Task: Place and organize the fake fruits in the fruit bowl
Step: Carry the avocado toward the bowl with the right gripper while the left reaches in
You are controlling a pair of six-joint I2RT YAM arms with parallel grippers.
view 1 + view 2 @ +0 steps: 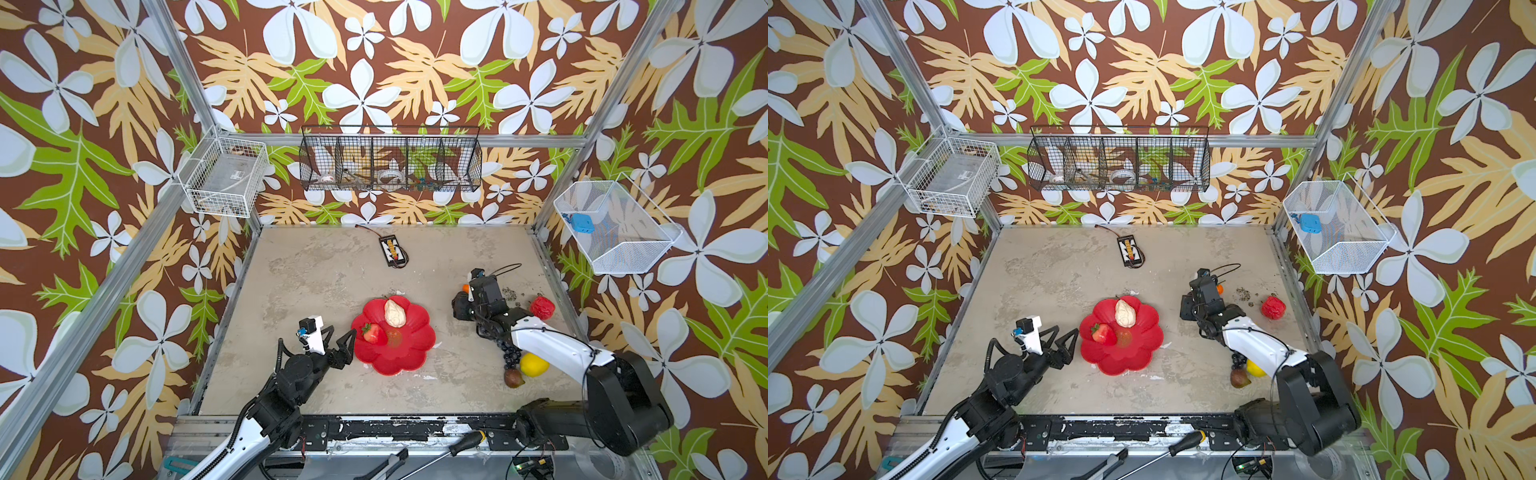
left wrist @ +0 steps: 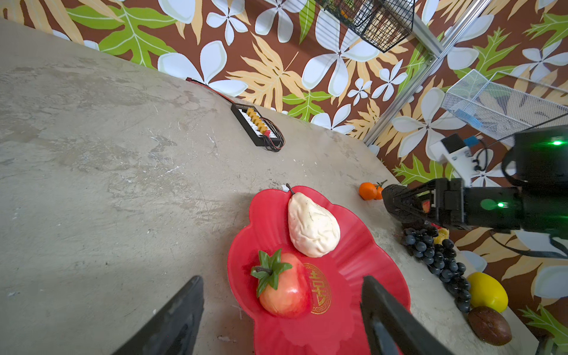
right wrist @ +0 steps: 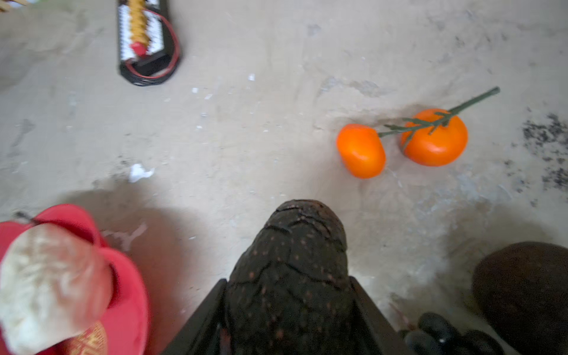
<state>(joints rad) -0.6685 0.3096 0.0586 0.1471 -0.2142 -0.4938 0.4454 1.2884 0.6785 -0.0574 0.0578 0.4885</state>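
Note:
The red flower-shaped fruit bowl (image 1: 411,353) (image 1: 1142,353) (image 2: 353,267) holds a beige pear (image 1: 394,312) (image 2: 312,227) and a red strawberry (image 1: 372,332) (image 2: 284,289). My left gripper (image 1: 343,332) (image 2: 281,279) stands open at the bowl's left rim, its fingers pointed towards the strawberry without touching it. To the right of the bowl, my right gripper (image 1: 459,307) (image 3: 287,281) is shut on a dark avocado (image 3: 289,261). Just beyond it lie two oranges (image 3: 361,150) (image 2: 368,190) on one stem. The red apple (image 1: 541,306), grape bunch (image 2: 439,255) and yellow lemon (image 1: 534,365) lie on the right side.
A brown round fruit (image 1: 514,378) lies beside the lemon, near the table's front edge. A black device with a cable (image 1: 392,250) sits at the back. Wire baskets (image 1: 390,164) hang on the walls. A screwdriver (image 1: 465,444) rests on the front rail.

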